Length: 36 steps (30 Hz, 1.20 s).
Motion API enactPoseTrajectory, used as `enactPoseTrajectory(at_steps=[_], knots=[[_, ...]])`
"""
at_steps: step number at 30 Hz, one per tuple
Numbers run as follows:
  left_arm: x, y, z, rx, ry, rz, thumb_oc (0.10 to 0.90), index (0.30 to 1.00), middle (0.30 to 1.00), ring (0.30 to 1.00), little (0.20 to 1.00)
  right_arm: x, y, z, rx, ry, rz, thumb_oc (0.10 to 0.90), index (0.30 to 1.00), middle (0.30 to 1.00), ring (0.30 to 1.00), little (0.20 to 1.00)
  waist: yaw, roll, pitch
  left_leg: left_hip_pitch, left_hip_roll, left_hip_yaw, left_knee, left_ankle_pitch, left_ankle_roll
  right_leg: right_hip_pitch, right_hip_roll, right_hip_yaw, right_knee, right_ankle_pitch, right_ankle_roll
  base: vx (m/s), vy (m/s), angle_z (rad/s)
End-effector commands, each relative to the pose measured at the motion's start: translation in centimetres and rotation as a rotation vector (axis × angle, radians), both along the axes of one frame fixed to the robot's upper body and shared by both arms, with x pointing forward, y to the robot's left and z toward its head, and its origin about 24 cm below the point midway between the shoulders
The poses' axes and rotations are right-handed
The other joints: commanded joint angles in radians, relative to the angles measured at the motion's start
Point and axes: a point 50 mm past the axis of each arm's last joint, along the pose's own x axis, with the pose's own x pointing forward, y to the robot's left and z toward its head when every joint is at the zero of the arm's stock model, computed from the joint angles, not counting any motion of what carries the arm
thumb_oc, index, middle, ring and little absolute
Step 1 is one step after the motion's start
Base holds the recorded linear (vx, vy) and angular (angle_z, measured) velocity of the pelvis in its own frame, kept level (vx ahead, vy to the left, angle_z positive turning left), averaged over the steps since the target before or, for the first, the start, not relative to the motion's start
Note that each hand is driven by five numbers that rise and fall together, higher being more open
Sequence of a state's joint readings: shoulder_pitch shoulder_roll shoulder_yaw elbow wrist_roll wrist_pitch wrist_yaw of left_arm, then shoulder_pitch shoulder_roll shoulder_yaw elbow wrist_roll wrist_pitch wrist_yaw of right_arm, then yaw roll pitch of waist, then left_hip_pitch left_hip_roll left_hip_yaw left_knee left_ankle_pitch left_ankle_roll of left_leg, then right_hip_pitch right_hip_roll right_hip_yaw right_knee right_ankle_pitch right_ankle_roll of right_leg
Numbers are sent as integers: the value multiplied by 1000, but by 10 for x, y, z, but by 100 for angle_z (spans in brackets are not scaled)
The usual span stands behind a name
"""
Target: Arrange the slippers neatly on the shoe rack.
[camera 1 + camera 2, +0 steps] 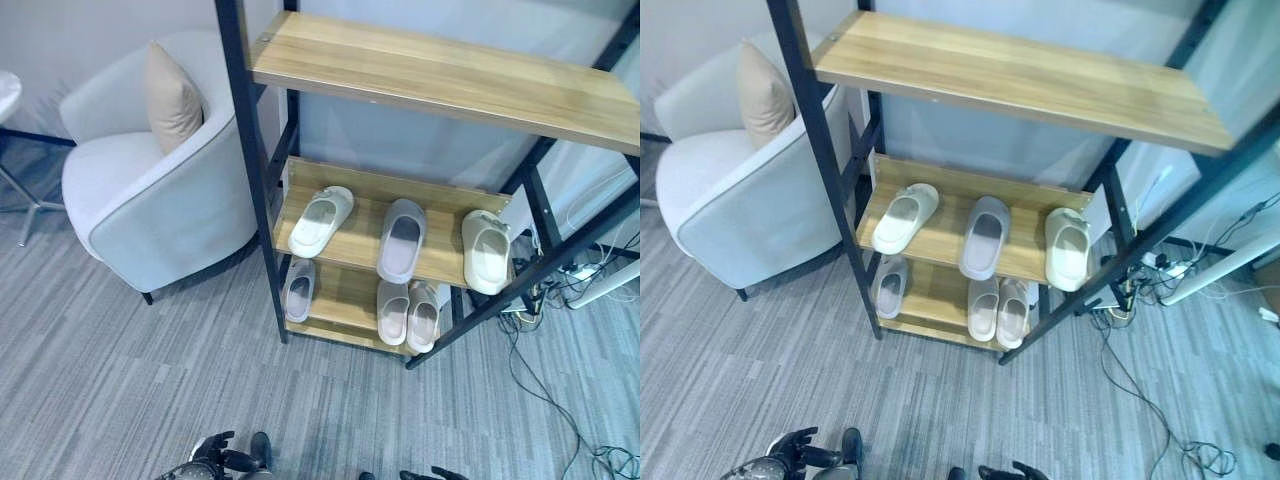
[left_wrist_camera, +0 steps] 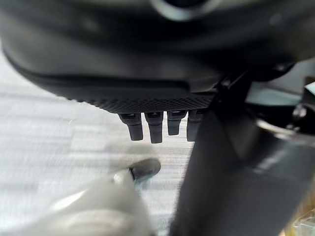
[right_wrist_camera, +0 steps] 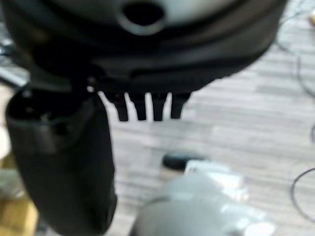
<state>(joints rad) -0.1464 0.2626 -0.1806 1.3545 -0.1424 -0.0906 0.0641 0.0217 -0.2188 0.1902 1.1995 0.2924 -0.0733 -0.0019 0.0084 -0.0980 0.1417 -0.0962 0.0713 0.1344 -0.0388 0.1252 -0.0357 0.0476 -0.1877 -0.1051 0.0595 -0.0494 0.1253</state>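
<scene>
Slippers sit on a black-framed shoe rack [image 1: 252, 170] with wooden shelves, seen from above. On the middle shelf [image 1: 362, 205] lie three: a cream slipper [image 1: 321, 220] angled at the left, a grey slipper [image 1: 402, 239] in the middle, and a second cream slipper [image 1: 487, 251] at the right end, overhanging the front edge. On the bottom shelf [image 1: 345, 300], a single grey slipper [image 1: 299, 289] lies at the left, well apart from a pale pair [image 1: 408, 313] lying side by side and touching. The top shelf [image 1: 440, 75] holds nothing. A white armchair [image 1: 150, 190] with a beige cushion [image 1: 171, 96] stands to the rack's left on grey carpet [image 1: 120, 370]. The left hand [image 2: 155, 125] and right hand [image 3: 147, 105] hang low over the carpet, fingers straight and loose, holding nothing.
</scene>
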Motion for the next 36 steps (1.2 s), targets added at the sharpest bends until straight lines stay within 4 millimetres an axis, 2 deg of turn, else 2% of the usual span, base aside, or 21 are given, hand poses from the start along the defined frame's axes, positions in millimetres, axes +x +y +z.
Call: enactPoseTrajectory(at_steps=[1, 3, 5, 8, 9, 10, 11, 12, 14, 19, 23, 25, 29, 30, 31, 33, 34, 35, 36], knots=[[4, 17, 7, 102, -32, -43, 800, 900, 900, 900, 900, 54, -7, 23, -59, -210, 84, 800, 900, 900, 900, 900, -5, 13, 9, -97, 22, -25, 132, -111, 3, -22, -9, -5, 158, 0, 51, 92, 284, -17], [11, 21, 11, 129, -56, -56, 800, 900, 900, 900, 900, 68, -2, 30, -56, -280, 98, 800, 900, 900, 900, 900, -21, 23, 13, -64, 2, -23, 119, -124, 15, -63, 11, -4, 186, 11, 39, 106, 254, -13], [11, 24, 13, 135, -65, -48, 800, 900, 900, 900, 900, 88, 1, 47, -55, -406, 131, 800, 900, 900, 900, 900, -39, 33, 16, -34, -18, -25, 102, -131, 23, -92, 46, 2, 164, -4, 28, 124, 208, -3], [0, 24, 9, 128, -31, -41, 800, 900, 900, 900, 900, 110, 8, 76, -77, -589, 220, 800, 900, 900, 900, 900, -54, 38, 18, 9, -33, -11, 79, -143, 30, -103, 65, -26, 104, -6, 21, 103, 117, -1], [-13, 21, 3, 129, 18, -66, 800, 900, 900, 900, 900, 117, 10, 94, -131, -678, 301, 800, 900, 900, 900, 900, -60, 35, 19, 37, -41, 3, 68, -157, 33, -111, 58, -64, 44, 17, 24, 75, 64, -7], [-13, 20, 3, 129, 19, -66, 800, 900, 900, 900, 900, 116, 10, 94, -132, -676, 301, 800, 900, 900, 900, 900, -60, 36, 19, 39, -41, 2, 67, -157, 33, -108, 58, -65, 42, 18, 24, 71, 60, 2], [-16, 18, 1, 126, 33, -88, 800, 900, 900, 900, 900, 122, 11, 103, -163, -717, 348, 800, 900, 900, 900, 900, -63, 37, 24, 47, -42, 8, 65, -159, 33, -122, 56, -82, 35, 24, 23, 55, 43, -12], [-22, 13, -2, 121, 61, -109, 800, 900, 900, 900, 900, 119, 11, 109, -164, -750, 354, 800, 900, 900, 900, 900, -77, 32, 22, 50, -55, -4, 76, -165, 33, -107, 61, -52, 3, 27, 28, 54, 44, -16], [-26, 10, -4, 111, 74, -112, 800, 900, 900, 900, 900, 118, 11, 110, -160, -756, 354, 800, 900, 900, 900, 900, -76, 30, 19, 57, -60, -6, 76, -169, 35, -102, 64, -38, -1, 33, 29, 52, 25, -5], [-39, 0, -10, 86, 126, -161, 800, 900, 900, 900, 900, 118, 27, 122, -39, -813, 431, 800, 900, 900, 900, 900, -66, 27, -8, 85, -67, 4, 43, -171, 32, -65, 63, -32, -49, 46, 31, 48, -11, 0], [-37, -4, -11, 87, 133, -222, 800, 900, 900, 900, 900, 126, 57, 150, 134, -926, 592, 800, 900, 900, 900, 900, -55, 24, -21, 96, -63, -1, 32, -169, 25, -45, 70, -24, -65, 37, 26, 13, -37, -6], [-36, -5, -11, 91, 133, -239, 800, 900, 900, 900, 900, 132, 67, 176, 145, -1024, 714, 800, 900, 900, 900, 900, -53, 25, -26, 104, -61, -3, 29, -169, 22, -35, 74, -19, -70, 29, 23, 16, -38, 3], [-28, -13, -10, 91, 110, -284, 800, 900, 900, 900, 900, 140, 85, 213, 179, -1172, 843, 800, 900, 900, 900, 900, -49, 32, -42, 121, -58, -2, 14, -165, 19, -19, 80, -17, -78, 22, 19, 18, -40, 4], [-27, -16, -10, 89, 100, -287, 800, 900, 900, 900, 900, 141, 89, 229, 155, -1244, 883, 800, 900, 900, 900, 900, -48, 34, -47, 124, -56, 1, 9, -165, 19, -17, 79, -20, -81, 22, 20, 0, 0, 0], [-27, -16, -11, 88, 100, -287, 800, 900, 900, 900, 900, 141, 88, 229, 154, -1243, 883, 800, 900, 900, 900, 900, -48, 35, -47, 125, -56, 1, 8, -164, 19, -17, 80, -21, -82, 22, 20, 25, -30, 2], [-20, -19, -8, 108, 45, -272, 800, 900, 900, 900, 900, 148, 88, 253, 26, -1371, 912, 800, 900, 900, 900, 900, -40, 40, -58, 135, -56, -1, -14, -154, 19, -10, 81, -29, -93, 24, 20, 31, -47, 0], [-17, -20, -8, 108, 21, -235, 800, 900, 900, 900, 900, 156, 79, 271, -174, -1470, 895, 800, 900, 900, 900, 900, -34, 43, -62, 135, -57, -9, -32, -140, 18, -5, 85, -36, -95, 21, 18, 18, -42, 0], [-17, -20, -7, 108, 21, -235, 800, 900, 900, 900, 900, 156, 79, 271, -177, -1471, 895, 800, 900, 900, 900, 900, -34, 43, -61, 135, -57, -10, -33, -139, 18, -4, 85, -37, -95, 20, 18, 16, -34, 3], [-15, -24, -8, 117, 12, -250, 800, 900, 900, 900, 900, 172, 69, 282, -354, -1522, 830, 800, 900, 900, 900, 900, -27, 48, -66, 126, -60, -20, -47, -126, 14, -2, 88, -44, -104, 18, 16, 2, -8, 7]])
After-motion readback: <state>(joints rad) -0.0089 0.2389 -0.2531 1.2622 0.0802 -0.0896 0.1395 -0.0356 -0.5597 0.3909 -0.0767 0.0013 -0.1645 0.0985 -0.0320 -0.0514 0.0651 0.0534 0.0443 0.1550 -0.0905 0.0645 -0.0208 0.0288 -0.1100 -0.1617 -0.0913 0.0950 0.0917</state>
